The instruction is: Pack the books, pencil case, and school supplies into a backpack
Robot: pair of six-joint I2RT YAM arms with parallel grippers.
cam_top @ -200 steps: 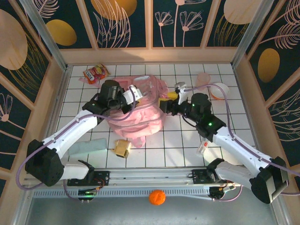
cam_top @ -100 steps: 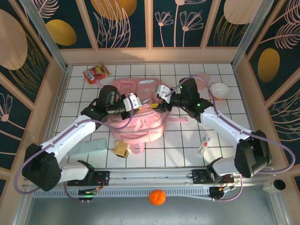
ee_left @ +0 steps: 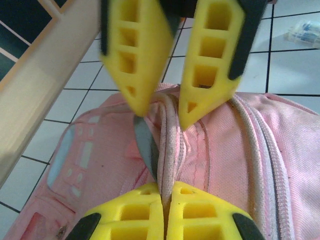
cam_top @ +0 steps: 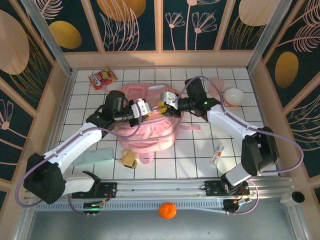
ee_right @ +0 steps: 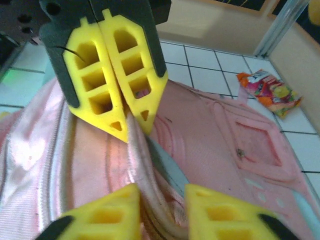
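Backpack (cam_top: pixel 150 134) rim pinched by closed left tool (ee_left: pixel 164 192); right tool (ee_right: pixel 161 189) straddles it, grip unclear.

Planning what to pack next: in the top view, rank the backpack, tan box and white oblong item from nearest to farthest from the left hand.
1. Backpack, gripped by the left hand.
2. Tan box, nearer the arm bases.
3. White oblong item, on the right.
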